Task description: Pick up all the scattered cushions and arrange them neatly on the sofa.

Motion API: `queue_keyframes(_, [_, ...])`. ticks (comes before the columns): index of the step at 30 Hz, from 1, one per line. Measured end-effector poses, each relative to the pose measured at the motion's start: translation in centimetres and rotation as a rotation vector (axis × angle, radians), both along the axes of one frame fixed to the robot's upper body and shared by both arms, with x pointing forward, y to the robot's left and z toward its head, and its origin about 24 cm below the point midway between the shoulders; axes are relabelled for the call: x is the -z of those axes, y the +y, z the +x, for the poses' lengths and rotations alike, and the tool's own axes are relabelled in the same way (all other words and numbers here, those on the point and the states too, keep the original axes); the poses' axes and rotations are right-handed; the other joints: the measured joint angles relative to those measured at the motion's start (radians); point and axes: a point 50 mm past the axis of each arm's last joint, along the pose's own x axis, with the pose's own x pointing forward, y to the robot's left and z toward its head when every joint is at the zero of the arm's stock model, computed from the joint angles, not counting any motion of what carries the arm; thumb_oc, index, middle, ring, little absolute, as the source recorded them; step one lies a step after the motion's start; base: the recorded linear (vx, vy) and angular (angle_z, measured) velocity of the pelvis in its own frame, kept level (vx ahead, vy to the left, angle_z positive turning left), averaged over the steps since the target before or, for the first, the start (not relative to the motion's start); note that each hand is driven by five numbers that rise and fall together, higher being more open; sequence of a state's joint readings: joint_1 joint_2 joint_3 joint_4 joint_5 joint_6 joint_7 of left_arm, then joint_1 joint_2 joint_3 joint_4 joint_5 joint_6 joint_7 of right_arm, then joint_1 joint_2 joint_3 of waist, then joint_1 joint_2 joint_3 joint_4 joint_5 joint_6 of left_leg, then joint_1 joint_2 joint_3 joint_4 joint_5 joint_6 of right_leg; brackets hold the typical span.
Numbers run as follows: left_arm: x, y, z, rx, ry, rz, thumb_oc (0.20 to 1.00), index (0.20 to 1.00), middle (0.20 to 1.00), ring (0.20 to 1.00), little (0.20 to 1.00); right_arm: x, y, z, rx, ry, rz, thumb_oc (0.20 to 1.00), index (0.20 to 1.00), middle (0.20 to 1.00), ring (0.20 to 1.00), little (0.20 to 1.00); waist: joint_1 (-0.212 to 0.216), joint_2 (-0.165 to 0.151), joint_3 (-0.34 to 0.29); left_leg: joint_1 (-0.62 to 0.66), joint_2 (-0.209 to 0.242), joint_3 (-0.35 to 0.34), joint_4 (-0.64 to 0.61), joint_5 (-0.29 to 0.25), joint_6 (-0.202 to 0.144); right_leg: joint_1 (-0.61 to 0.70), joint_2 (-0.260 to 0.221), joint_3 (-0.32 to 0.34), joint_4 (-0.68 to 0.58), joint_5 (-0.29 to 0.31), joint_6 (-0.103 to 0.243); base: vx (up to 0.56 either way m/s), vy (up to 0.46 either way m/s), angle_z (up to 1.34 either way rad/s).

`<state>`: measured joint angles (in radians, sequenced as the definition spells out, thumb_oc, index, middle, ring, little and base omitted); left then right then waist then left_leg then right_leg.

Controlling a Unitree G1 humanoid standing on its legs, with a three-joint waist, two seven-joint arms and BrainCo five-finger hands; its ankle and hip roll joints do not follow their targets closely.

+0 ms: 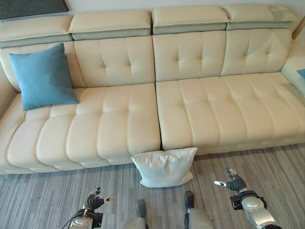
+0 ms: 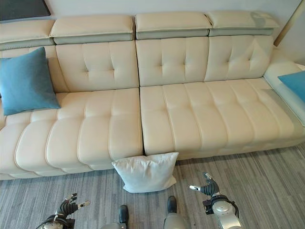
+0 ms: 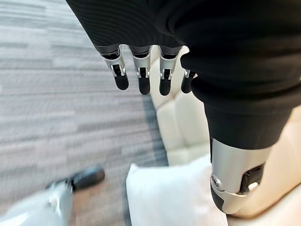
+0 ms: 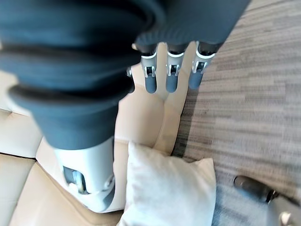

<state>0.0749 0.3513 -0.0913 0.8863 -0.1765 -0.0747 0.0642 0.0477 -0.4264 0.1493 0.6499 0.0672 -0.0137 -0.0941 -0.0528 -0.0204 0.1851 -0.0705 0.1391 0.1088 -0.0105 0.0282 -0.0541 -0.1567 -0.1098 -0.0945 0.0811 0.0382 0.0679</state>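
Observation:
A white cushion point(image 1: 164, 167) stands on the floor, leaning against the front of the cream sofa point(image 1: 200, 105) near its middle seam. It also shows in the wrist views as the white cushion point(image 3: 169, 195) and the white cushion point(image 4: 171, 188). A blue cushion point(image 1: 43, 76) leans on the sofa's backrest at the far left. Another blue cushion point(image 2: 293, 83) lies on the sofa's right corner section. My left hand point(image 1: 93, 202) hangs low at the bottom left, open and holding nothing. My right hand point(image 1: 233, 183) is at the bottom right, open, apart from the white cushion.
Grey striped flooring point(image 1: 267, 167) runs along the sofa's front. A dark panel point(image 1: 31, 7) hangs on the wall behind the sofa's left end. The sofa's middle and right seats are bare.

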Motion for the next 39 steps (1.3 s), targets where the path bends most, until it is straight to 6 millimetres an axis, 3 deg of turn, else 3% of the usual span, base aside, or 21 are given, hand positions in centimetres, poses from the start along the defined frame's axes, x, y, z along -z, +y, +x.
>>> queue_keyframes(2, [0.2,-1.1,0.4,0.027,-0.001,-0.023,1.0,1.0,1.0,1.0,1.0,-0.4,-0.9,0.2,0.009,-0.001,-0.029,1.0,1.0,1.0,1.0,1.0,0.004,0.014,0.002,-0.066,0.036,-0.029,0.111,0.053,-0.026,-0.009,0.045,-0.028,0.022,-0.018,-0.045,0.08,-0.218,0.27])
queue_keyframes(4, [-0.1,-1.3,1.4,0.034,-0.028,-0.024,1.0,1.0,1.0,1.0,1.0,-0.7,-1.1,0.6,0.008,-0.014,-0.037,1.0,1.0,1.0,1.0,1.0,0.006,-0.016,0.01,-0.092,0.035,-0.045,0.129,0.128,-0.024,-0.014,0.045,-0.043,0.026,-0.028,-0.066,0.09,-0.128,0.23])
queue_keyframes(6, [-0.5,-1.4,2.4,0.039,-0.056,-0.026,1.0,1.0,1.0,1.0,1.0,-0.9,-1.2,0.9,0.011,-0.025,-0.046,1.0,1.0,1.0,1.0,1.0,0.001,-0.027,0.016,-0.105,0.034,-0.043,0.158,0.137,-0.024,-0.005,0.046,-0.059,0.016,-0.029,-0.079,0.07,-0.02,0.17])
queue_keyframes(11, [-1.4,-1.5,4.2,0.041,-0.114,-0.028,1.0,1.0,1.0,1.0,1.0,-1.3,-1.6,1.4,0.022,-0.042,-0.07,1.0,1.0,1.0,1.0,1.0,-0.005,-0.007,0.03,-0.142,0.011,-0.044,0.172,0.096,-0.041,-0.011,0.04,-0.078,0.016,-0.038,-0.092,0.06,0.057,0.18])
queue_keyframes(13, [-1.5,-1.3,4.3,0.035,-0.117,-0.021,1.0,1.0,1.0,1.0,1.0,-1.4,-1.6,1.9,0.023,-0.046,-0.081,1.0,1.0,1.0,1.0,1.0,0.004,0.01,0.04,-0.131,-0.006,-0.032,0.141,0.078,-0.02,-0.02,0.04,-0.073,0.026,-0.031,-0.08,-0.01,0.097,-0.12])
queue_keyframes(14, [-1.5,-1.2,4.3,0.032,-0.117,-0.014,1.0,1.0,1.0,1.0,1.0,-1.7,-1.8,2.3,0.03,-0.059,-0.093,1.0,1.0,1.0,1.0,1.0,0.003,0.034,0.05,-0.106,-0.003,-0.019,0.105,0.036,-0.019,-0.038,0.047,-0.072,0.053,-0.037,-0.06,-0.13,0.117,-0.05])
queue_keyframes(15, [-1.7,-1.1,4.5,0.032,-0.125,-0.008,1.0,1.0,1.0,1.0,1.0,-1.6,-1.7,2.4,0.03,-0.059,-0.094,1.0,1.0,1.0,1.0,1.0,0.006,0.034,0.052,-0.107,-0.005,-0.016,0.1,0.017,-0.02,-0.054,0.045,-0.068,0.072,-0.041,-0.049,-0.21,0.165,-0.07])
queue_keyframes(18, [-4.0,1.1,7.2,0.01,-0.208,0.078,1.0,1.0,1.0,1.0,1.0,-2.9,-0.9,5.8,0.028,-0.12,-0.123,1.0,1.0,1.0,1.0,1.0,0.016,-0.014,0.105,-0.256,-0.051,0.008,0.213,-0.035,0.009,-0.248,-0.008,-0.011,0.241,-0.065,-0.037,-0.13,0.105,-0.19])
queue_keyframes(20, [-5.6,1.6,9.3,-0.028,-0.28,0.09,1.0,1.0,1.0,1.0,1.0,-4.4,-0.8,8.0,0.048,-0.181,-0.142,1.0,1.0,1.0,1.0,1.0,0.023,-0.016,0.152,-0.339,-0.069,0.015,0.295,-0.065,0.022,-0.319,-0.028,0.011,0.284,-0.068,-0.025,-0.05,0.071,-0.08])
queue_keyframes(22, [-8.0,2.4,11.9,-0.054,-0.379,0.113,1.0,1.0,1.0,1.0,1.0,-6.8,-1.0,10.8,0.081,-0.266,-0.166,1.0,1.0,1.0,1.0,1.0,0.025,-0.01,0.193,-0.483,-0.069,0.014,0.451,-0.118,0.037,-0.445,-0.037,0.044,0.395,-0.092,-0.021,-0.15,0.058,-0.06])
queue_keyframes(25, [-13.8,3.4,16.8,-0.093,-0.583,0.144,1.0,1.0,1.0,1.0,1.0,-13.1,-0.4,15.8,0.118,-0.475,-0.161,1.0,1.0,1.0,1.0,1.0,0.026,-0.004,0.294,-0.697,-0.057,0.012,0.652,-0.171,0.058,-0.644,-0.044,0.07,0.555,-0.114,-0.019,-0.14,0.024,-0.05])
queue_keyframes(27, [-16.7,3.4,18.9,-0.086,-0.676,0.157,1.0,1.0,1.0,1.0,1.0,-16.3,-0.2,17.9,0.125,-0.559,-0.177,1.0,1.0,1.0,1.0,1.0,0.026,-0.007,0.289,-0.875,-0.047,0.006,0.762,-0.2,0.052,-0.826,-0.046,0.085,0.669,-0.148,-0.037,-0.1,-0.031,0.01])
queue_keyframes(28, [-20.1,3.2,20.9,-0.082,-0.775,0.161,1.0,1.0,1.0,1.0,1.0,-20.5,-0.8,19.7,0.166,-0.654,-0.184,1.0,1.0,1.0,1.0,1.0,0.028,-0.008,0.345,-1.014,-0.037,0.002,0.89,-0.222,0.066,-0.97,-0.044,0.099,0.787,-0.171,-0.043,-0.01,-0.061,0.01])
queue_keyframes(30, [-21.2,2.5,21.8,-0.054,-0.791,0.178,1.0,1.0,1.0,1.0,1.0,-22.1,-0.4,20.4,0.192,-0.701,-0.15,1.0,1.0,1.0,1.0,1.0,0.026,-0.01,0.344,-1.101,-0.031,-0.01,0.943,-0.247,0.061,-1.057,-0.035,0.108,0.839,-0.182,-0.045,0.0,-0.061,-0.04])
queue_keyframes(34, [-24.6,0.5,24.0,0.019,-0.87,0.201,1.0,1.0,1.0,1.0,1.0,-25.9,0.7,21.6,0.221,-0.816,-0.088,1.0,1.0,1.0,1.0,1.0,0.015,-0.009,0.344,-1.242,-0.03,-0.017,0.994,-0.241,0.062,-1.207,-0.033,0.119,0.905,-0.185,-0.048,0.0,-0.067,0.01])
queue_keyframes(37, [-27.9,-2.4,25.7,0.117,-0.951,0.22,1.0,1.0,1.0,1.0,1.0,-27.6,2.2,22.3,0.232,-0.871,-0.03,1.0,1.0,1.0,1.0,1.0,0.011,-0.006,0.342,-1.294,-0.03,-0.031,1.003,-0.228,0.063,-1.264,-0.026,0.116,0.926,-0.184,-0.064,-0.01,-0.088,0.01])
queue_keyframes(39, [-31.3,-4.9,26.9,0.207,-1.029,0.274,1.0,1.0,1.0,1.0,1.0,-29.3,5.3,23.0,0.169,-0.927,-0.005,1.0,1.0,1.0,1.0,1.0,0.012,-0.006,0.341,-1.349,-0.03,-0.052,1.028,-0.221,0.051,-1.314,-0.025,0.098,0.957,-0.185,-0.076,-0.01,-0.074,0.1])
